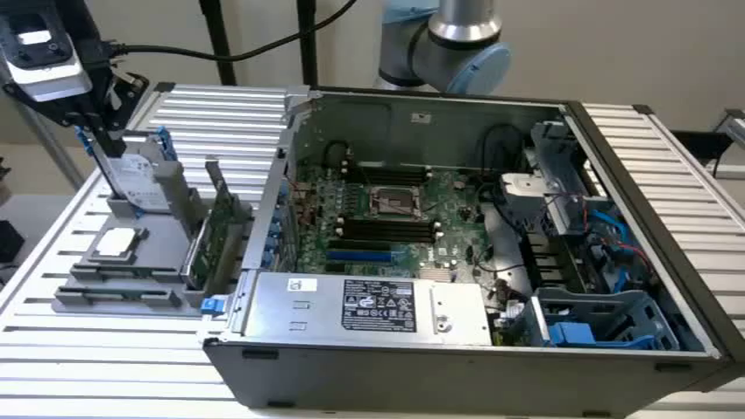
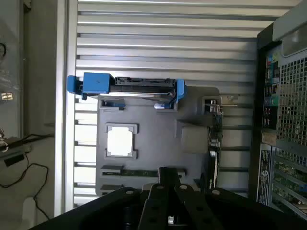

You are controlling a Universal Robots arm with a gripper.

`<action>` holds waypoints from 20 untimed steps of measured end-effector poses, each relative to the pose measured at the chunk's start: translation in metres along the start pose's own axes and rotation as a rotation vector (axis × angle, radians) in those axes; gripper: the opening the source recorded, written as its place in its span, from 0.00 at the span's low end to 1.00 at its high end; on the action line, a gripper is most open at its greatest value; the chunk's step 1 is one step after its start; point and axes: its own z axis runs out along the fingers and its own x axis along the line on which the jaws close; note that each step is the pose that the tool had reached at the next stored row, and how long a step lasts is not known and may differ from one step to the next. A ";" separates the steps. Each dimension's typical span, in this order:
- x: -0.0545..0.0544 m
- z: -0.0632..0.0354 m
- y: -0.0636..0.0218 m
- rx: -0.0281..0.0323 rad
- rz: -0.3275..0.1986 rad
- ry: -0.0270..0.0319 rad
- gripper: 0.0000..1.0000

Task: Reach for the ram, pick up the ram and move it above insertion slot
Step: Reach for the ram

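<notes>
The ram [image 2: 144,172] is a thin green strip lying in a slot of the grey fixture [image 2: 153,120], just in front of the CPU [image 2: 120,141]. My gripper [image 2: 166,176] hovers well above the fixture with its black fingers shut together and nothing between them; their tips overlap the ram's slot in the wrist view. At the exterior view's upper left, the gripper [image 1: 105,144] hangs over the fixture's far end, near the hard drive [image 1: 140,179]. Black memory slots [image 1: 385,229] lie on the motherboard inside the open computer case [image 1: 466,340].
An upright green expansion card [image 1: 215,236] stands at the fixture's edge nearest the case. The hard drive carries blue rails [image 2: 96,84]. The case wall [image 1: 279,201] rises between fixture and motherboard. Cables and a drive cage [image 1: 594,323] crowd the case at the exterior view's right. Ribbed metal tabletop [image 1: 105,367] surrounds everything.
</notes>
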 end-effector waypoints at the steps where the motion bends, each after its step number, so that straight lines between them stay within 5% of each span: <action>1: 0.000 0.0000 0.0000 0.0000 0.000 0.0000 0.11; 14: 0.000 0.0001 -0.0011 0.0000 0.000 0.0002 0.11; 20: 0.005 0.0029 -0.0201 0.0000 0.000 0.0003 0.11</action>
